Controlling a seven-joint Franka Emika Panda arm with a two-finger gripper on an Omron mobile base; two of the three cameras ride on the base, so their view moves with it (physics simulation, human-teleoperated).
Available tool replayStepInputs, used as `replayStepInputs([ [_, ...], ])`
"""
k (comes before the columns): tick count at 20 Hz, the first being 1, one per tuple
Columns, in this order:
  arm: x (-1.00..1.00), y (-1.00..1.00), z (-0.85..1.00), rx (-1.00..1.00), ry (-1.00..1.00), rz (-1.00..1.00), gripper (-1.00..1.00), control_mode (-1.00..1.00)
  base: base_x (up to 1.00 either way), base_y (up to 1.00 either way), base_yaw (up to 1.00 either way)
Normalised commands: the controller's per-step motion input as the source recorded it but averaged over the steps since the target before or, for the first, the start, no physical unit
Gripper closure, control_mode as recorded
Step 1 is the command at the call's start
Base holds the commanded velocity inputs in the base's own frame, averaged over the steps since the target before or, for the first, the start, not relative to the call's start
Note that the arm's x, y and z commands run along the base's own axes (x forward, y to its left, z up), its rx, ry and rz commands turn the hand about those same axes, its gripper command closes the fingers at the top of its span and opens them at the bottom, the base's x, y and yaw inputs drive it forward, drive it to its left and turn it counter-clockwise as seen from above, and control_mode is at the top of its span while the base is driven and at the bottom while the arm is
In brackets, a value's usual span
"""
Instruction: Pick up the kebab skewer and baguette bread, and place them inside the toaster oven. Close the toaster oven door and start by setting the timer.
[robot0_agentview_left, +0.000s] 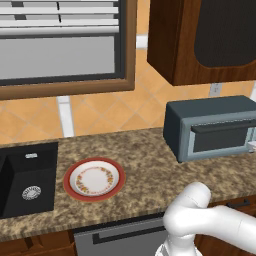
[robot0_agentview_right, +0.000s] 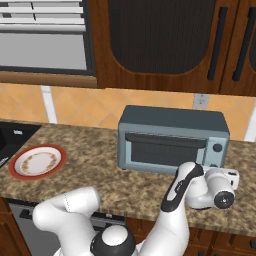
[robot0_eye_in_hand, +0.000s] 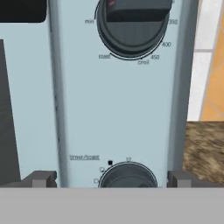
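Observation:
The blue-grey toaster oven (robot0_agentview_left: 210, 125) (robot0_agentview_right: 172, 135) stands at the back of the counter. Its door (robot0_agentview_right: 165, 147) is shut, the dark bar handle (robot0_agentview_right: 165, 138) along the top edge. My gripper (robot0_agentview_right: 231, 176) (robot0_eye_in_hand: 111, 180) is at the oven's right-hand control panel and stands open. In the hand view the timer knob (robot0_eye_in_hand: 127, 175) lies between the two fingertips (robot0_eye_in_hand: 41, 179), with a gap on each side. The temperature knob (robot0_eye_in_hand: 133, 22) sits above it. The kebab skewer and the baguette bread are out of view.
A red-rimmed plate (robot0_agentview_left: 94, 179) (robot0_agentview_right: 37, 161) with nothing on it lies left of the oven, beside the black sink (robot0_agentview_left: 27, 180). Dark brown wall cabinets (robot0_agentview_left: 200, 35) hang over the oven. A wall outlet (robot0_agentview_right: 201, 101) is behind it. The granite counter (robot0_agentview_right: 100, 175) runs along the front.

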Motion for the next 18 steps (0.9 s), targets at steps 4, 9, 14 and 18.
replayStepInputs([
  [4, 0.0, 0.0, 0.0, 0.0, 0.0, 0.0, -1.0, -1.0, 0.0, 0.0, 0.0],
  [9, 0.0, 0.0, 0.0, 0.0, 0.0, 0.0, -1.0, -1.0, 0.0, 0.0, 0.0],
  [14, 0.0, 0.0, 0.0, 0.0, 0.0, 0.0, 1.0, -1.0, 0.0, 0.0, 0.0],
  [18, 0.0, 0.0, 0.0, 0.0, 0.0, 0.0, 1.0, -1.0, 0.0, 0.0, 0.0],
])
